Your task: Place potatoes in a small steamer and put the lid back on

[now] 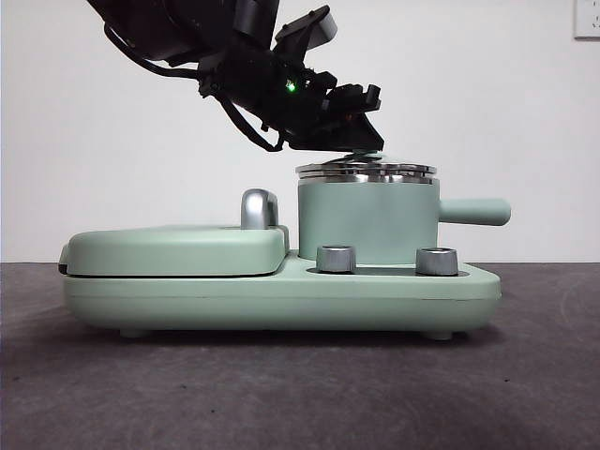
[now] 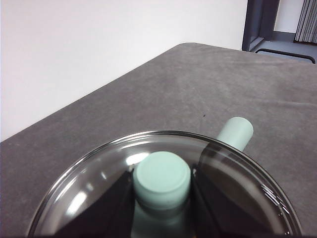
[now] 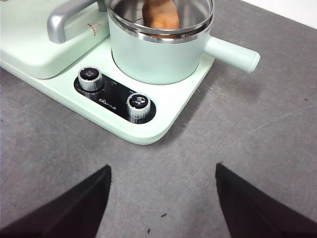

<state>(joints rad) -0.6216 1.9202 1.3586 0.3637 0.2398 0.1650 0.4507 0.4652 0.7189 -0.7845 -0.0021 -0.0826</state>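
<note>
Your left gripper (image 2: 162,191) is clamped on the lid (image 2: 99,178) by its knob (image 2: 162,177), one jaw each side, holding the glass on or just over the small steamer (image 1: 367,220). Beyond your jaws juts the steamer's handle (image 2: 236,132). Your right gripper (image 3: 163,198) hangs wide open, holding nothing; ahead of it the potatoes (image 3: 161,15) sit inside the steamer.

You are viewing the left gripper (image 1: 361,141) reaching down from the upper left onto the lid (image 1: 366,172), which is sitting on the steamer (image 1: 367,220). The steamer is standing on the base (image 1: 281,291) behind two knobs (image 1: 337,259).
</note>
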